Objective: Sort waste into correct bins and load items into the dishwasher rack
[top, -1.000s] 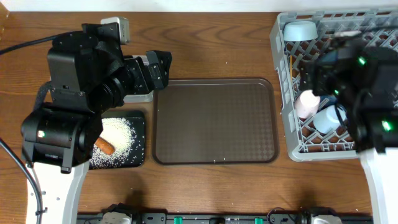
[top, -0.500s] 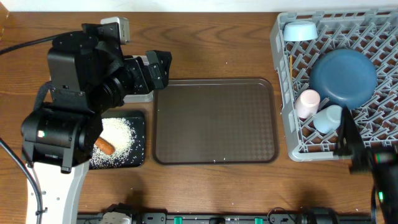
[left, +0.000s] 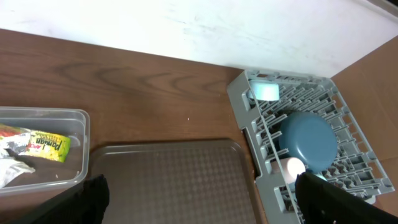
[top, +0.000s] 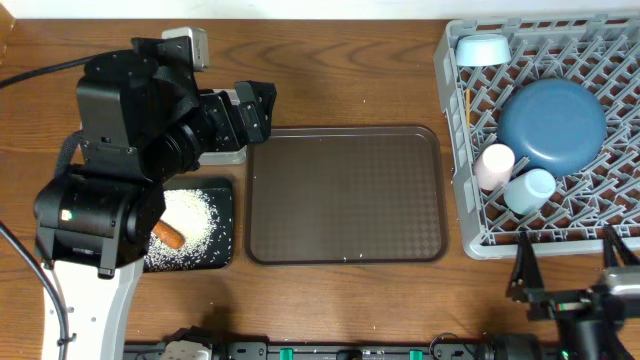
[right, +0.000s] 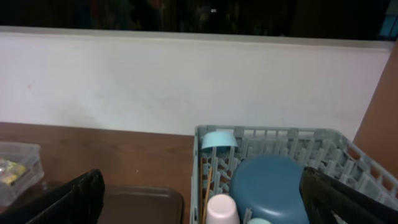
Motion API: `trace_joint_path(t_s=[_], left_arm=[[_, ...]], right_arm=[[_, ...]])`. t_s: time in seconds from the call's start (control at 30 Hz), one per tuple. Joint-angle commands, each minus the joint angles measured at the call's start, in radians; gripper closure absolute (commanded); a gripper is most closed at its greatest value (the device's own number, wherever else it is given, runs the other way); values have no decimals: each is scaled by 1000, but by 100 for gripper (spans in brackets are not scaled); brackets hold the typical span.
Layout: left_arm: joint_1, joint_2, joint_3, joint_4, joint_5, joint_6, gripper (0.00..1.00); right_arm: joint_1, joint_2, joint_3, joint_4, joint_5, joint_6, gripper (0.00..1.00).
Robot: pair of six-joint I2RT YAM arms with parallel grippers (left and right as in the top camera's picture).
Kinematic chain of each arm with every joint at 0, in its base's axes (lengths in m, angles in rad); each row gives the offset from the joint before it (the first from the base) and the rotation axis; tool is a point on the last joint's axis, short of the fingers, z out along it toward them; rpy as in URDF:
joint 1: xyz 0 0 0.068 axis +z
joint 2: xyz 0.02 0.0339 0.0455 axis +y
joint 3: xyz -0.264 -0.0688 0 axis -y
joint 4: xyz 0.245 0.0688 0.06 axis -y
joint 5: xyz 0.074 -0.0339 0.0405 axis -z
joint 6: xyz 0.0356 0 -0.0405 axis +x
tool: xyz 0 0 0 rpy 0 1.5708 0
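Where the left arm [top: 130, 130] overhangs, the clear tub [left: 81, 149] mostly hides.

tray [top: 345, 195]: brown, flat, mid-tabletop, few pale specks at near rim | tabletop [top: 350, 70]: dark wood grain | wall [left: 186, 25]: white, behind the tabletop | cable [top: 40, 68]: black, far left

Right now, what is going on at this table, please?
Nothing is being handled. The left gripper and the right gripper are open and empty. The grey rack holds the dark-blue bowl, light-blue bowl, white cup, pale-blue cup and chopsticks. Rice and a carrot piece lie in the black tray; the wrapper is in the clear tub.
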Motion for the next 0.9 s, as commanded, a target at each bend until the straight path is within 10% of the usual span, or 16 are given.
trace_joint_path(t_s=[0.0, 0.87], left_arm=[[4, -2, -2, 2, -12, -1, 2], [4, -2, -2, 2, -12, -1, 2]], right_arm=[[-1, -56, -109, 64, 6, 48, 1], [2, -128, -816, 888, -27, 179, 1]])
